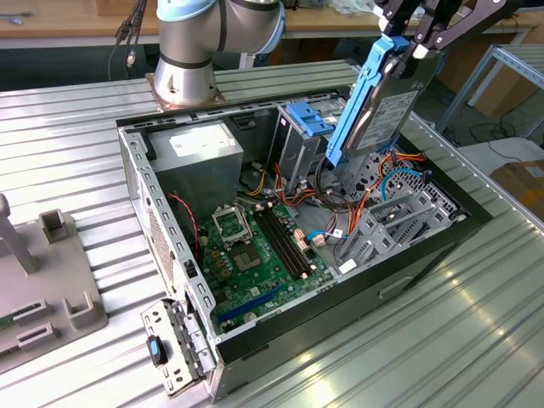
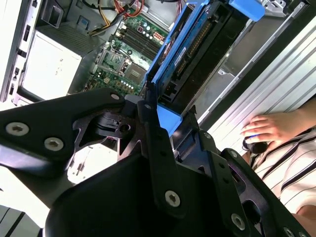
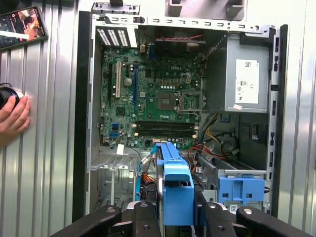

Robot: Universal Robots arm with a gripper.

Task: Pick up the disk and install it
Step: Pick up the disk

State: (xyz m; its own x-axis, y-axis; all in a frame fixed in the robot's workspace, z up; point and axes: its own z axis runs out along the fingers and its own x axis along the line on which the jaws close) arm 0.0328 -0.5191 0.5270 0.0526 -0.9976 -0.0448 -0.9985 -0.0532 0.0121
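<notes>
the fingers [image 1: 421,44] are clenched on the top end of the disk [image 1: 384,115], pinching it across its blue rails [image 1: 353,115]. the disk hangs on edge, a little tilted, clear of everything below. it is above the open case [image 1: 161,229], over the grey bay [image 1: 395,217] and the tangle of cables at the exterior view's right. in the first wrist view one rail [image 3: 175,190] runs straight out from between the fingers toward the case floor.

the pick-up looks done, and the work seems to be in the carry-and-align part of installing. seating the disk would likely call for lining the rails up with the bay's guides and keeping clear of the loose cables.

the disk is silver-grey with a white label on one face and a dark underside [image 2: 207,59], framed in blue. a blue latch [image 1: 308,119] sits just beside it in the case, with the board [image 1: 255,246] farther off. a person's hand [image 2: 261,129] rests on the ribbed surface [image 1: 476,340] beside the case.
</notes>
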